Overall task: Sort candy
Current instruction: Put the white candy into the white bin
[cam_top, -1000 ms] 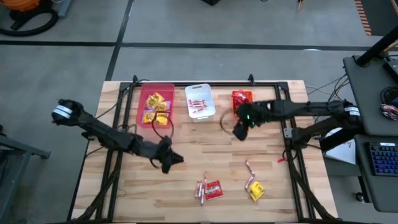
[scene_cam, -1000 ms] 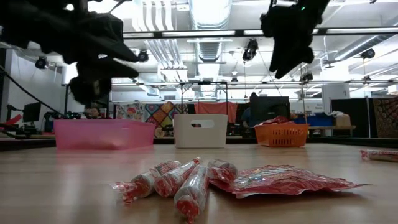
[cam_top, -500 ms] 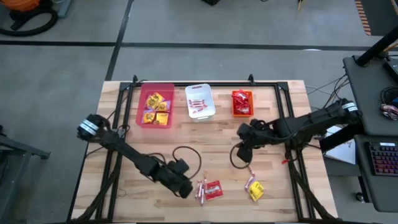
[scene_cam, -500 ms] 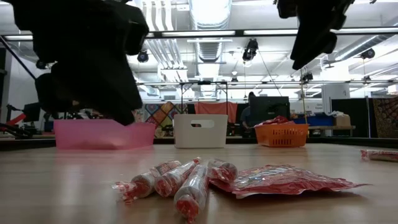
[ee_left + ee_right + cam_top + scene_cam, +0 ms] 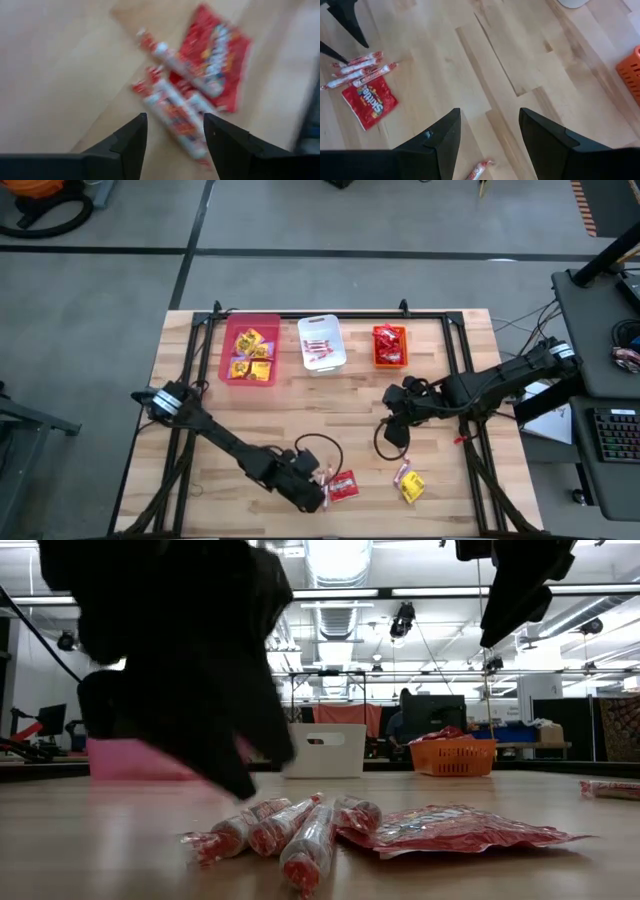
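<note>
With jaws spread and empty, the left gripper point(image 5: 318, 492) hovered over the pinkish-red sticks point(image 5: 324, 480) beside a red packet point(image 5: 343, 486) at the bench's point(image 5: 250, 420) six o'clock edge, while the right gripper point(image 5: 393, 432), jaws likewise parted, hung near centre.

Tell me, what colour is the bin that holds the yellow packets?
Pink bin; the high view shows it best.

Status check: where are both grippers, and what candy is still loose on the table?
Left gripper open, empty, over sticks beside red packet. Right gripper open, empty, mid-table. Yellow packet still loose. Nothing in the way.
</note>
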Motion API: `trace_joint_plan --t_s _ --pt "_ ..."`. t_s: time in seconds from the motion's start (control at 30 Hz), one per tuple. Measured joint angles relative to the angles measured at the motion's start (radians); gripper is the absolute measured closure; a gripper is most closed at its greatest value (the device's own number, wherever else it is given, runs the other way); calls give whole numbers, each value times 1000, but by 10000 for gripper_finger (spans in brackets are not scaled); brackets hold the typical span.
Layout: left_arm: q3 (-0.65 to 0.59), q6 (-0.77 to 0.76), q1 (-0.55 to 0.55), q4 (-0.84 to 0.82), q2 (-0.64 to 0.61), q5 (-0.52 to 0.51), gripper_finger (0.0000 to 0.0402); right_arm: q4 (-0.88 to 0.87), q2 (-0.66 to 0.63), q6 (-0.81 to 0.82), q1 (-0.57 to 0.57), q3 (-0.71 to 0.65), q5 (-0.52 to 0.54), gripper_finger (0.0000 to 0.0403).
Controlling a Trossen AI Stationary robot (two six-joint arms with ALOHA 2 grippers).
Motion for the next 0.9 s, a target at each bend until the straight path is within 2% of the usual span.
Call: trace_joint_plan --t_s 0.3,0.57,0.73,0.9 --pt "192 -16 -1 -276 107 -13 226 -2 0 -3 13 0 -1 209" --pt "224 -12 -1 -369 129 -17 255 -2 0 -10 33 -4 0 209" --pt "217 0 -3 -378 129 -17 298 0 0 -14 35 -16 1 210" --pt "216 15 -6 -398 128 -16 372 8 0 -21 37 -37 13 216"
